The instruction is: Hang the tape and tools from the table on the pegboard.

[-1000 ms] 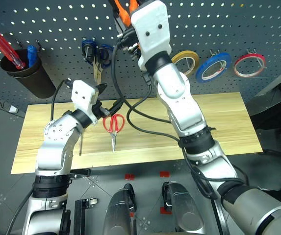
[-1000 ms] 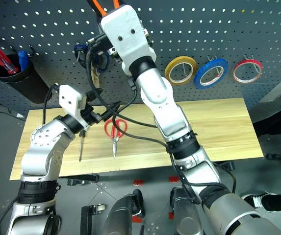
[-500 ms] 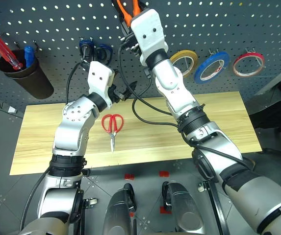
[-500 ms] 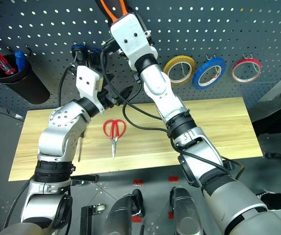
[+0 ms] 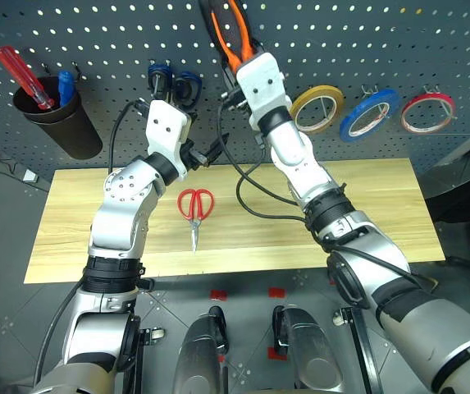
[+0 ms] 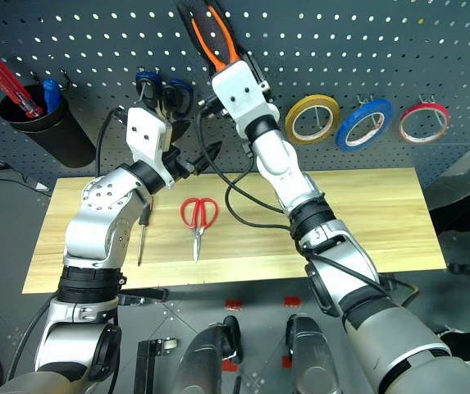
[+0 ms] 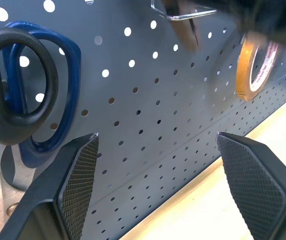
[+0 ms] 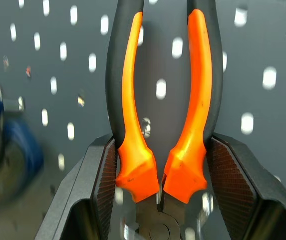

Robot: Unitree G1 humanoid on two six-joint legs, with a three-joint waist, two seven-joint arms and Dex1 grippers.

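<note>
the pegboard (image 5: 382, 33) is the largest item: a dark perforated panel standing upright behind the table (image 5: 366, 205), a light wooden top.

on the panel, from the robot's left: a black cup (image 5: 62, 127) holding a long red-handled tool, blue-handled scissors (image 5: 173, 82), then three rolls hung side by side, yellow-tan (image 5: 317, 107), the blue tape (image 5: 368, 113) and a red-rimmed one (image 5: 428, 111). the tape is therefore already hung.

the right gripper (image 6: 230, 70) is raised against the panel and is closed on the pliers (image 8: 160, 100) near the pivot. the orange-and-black handles rise past the fingertips, long axis roughly parallel to the panel face. a hook lies just behind the handles in the right wrist view; whether the pliers are seated on it cannot be told.

the left gripper (image 5: 210, 152) has its jaws spread wide and holds nothing. it hangs close in front of the lower panel, just below the blue-handled scissors.

on the table remain the red-handled scissors (image 5: 195, 209) and the screwdriver (image 6: 142, 234), both lying with long axes running front to back. both are below and on the near side of the left gripper, which is the nearer arm, so picking one up probably requires a downward reach by that arm.
</note>
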